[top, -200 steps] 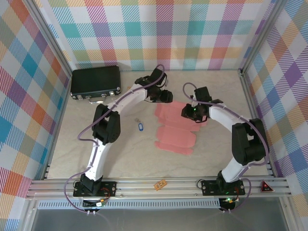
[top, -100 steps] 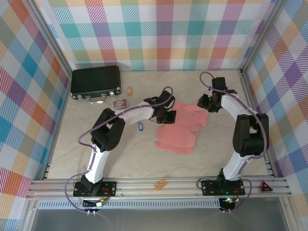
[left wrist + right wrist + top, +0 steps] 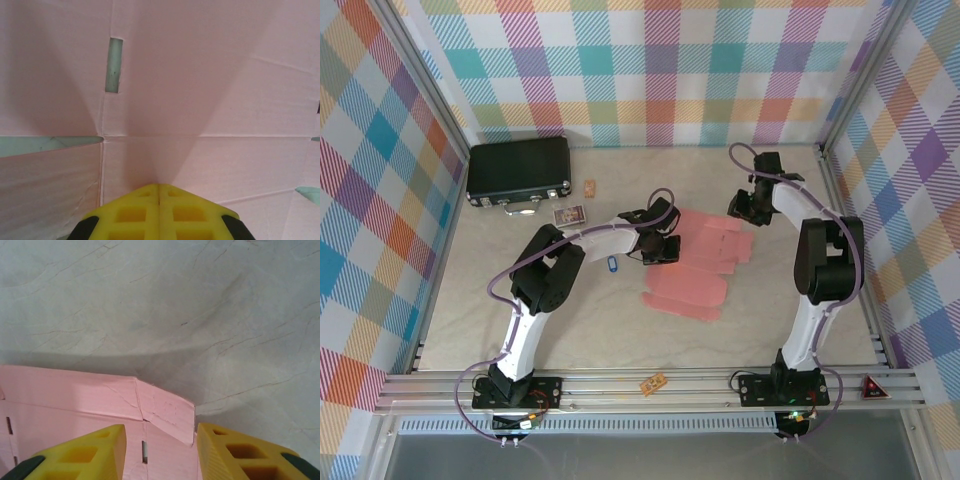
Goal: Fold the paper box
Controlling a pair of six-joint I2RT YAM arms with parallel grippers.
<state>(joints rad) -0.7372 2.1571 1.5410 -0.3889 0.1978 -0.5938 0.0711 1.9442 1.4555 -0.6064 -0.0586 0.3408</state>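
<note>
Pink paper box (image 3: 705, 262) under closed left hand (image 3: 159, 192), parted right hand (image 3: 159, 429) at corner.

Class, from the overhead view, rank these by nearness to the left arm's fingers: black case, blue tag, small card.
1. blue tag, just left of the left fingers
2. small card, farther left and back
3. black case, far-left back corner

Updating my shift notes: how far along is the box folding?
Barely started. Done: nothing; the paper box lies flat, unfolded. In hand: left fingers, shut, sit over one panel; right fingers, open, straddle a slightly raised corner flap. Left: every fold.
</note>
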